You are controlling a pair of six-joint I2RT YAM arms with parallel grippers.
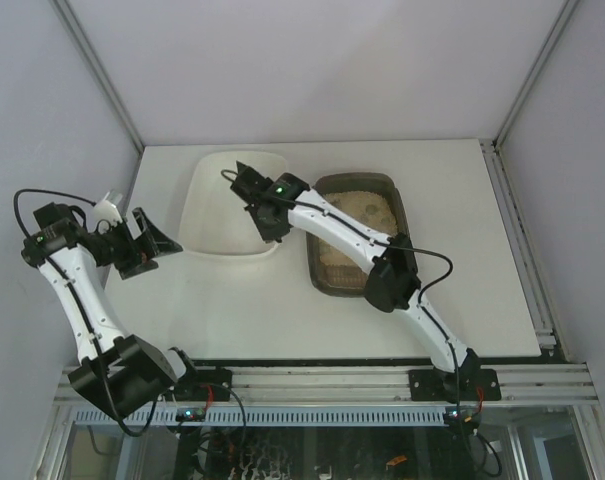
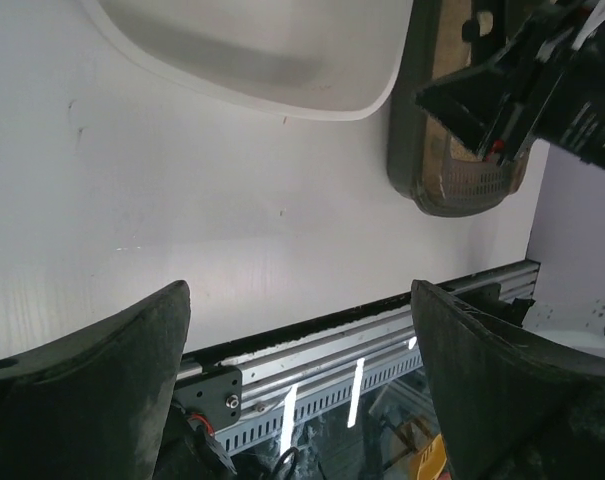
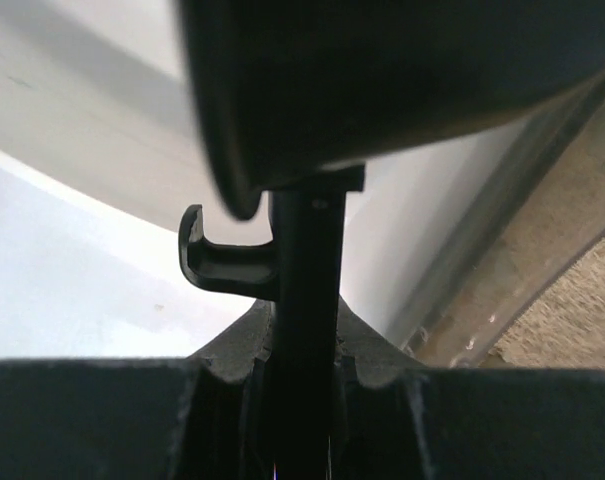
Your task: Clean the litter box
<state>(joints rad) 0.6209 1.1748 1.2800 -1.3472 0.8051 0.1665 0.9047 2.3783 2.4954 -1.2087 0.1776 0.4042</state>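
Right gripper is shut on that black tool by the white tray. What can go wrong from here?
The right gripper holds the black tool by a thin handle; it could twist or slip.
It hangs near the gap between white tray and litter box, so spill may land on the table.
The right forearm crosses above the litter box; lowering could clip its rim.

Soft overhead light leaves my table (image 1: 282, 310) bright with faint shadows, but the scoop (image 3: 382, 80) in my right pincer (image 3: 302, 340) looms dark and blurred.
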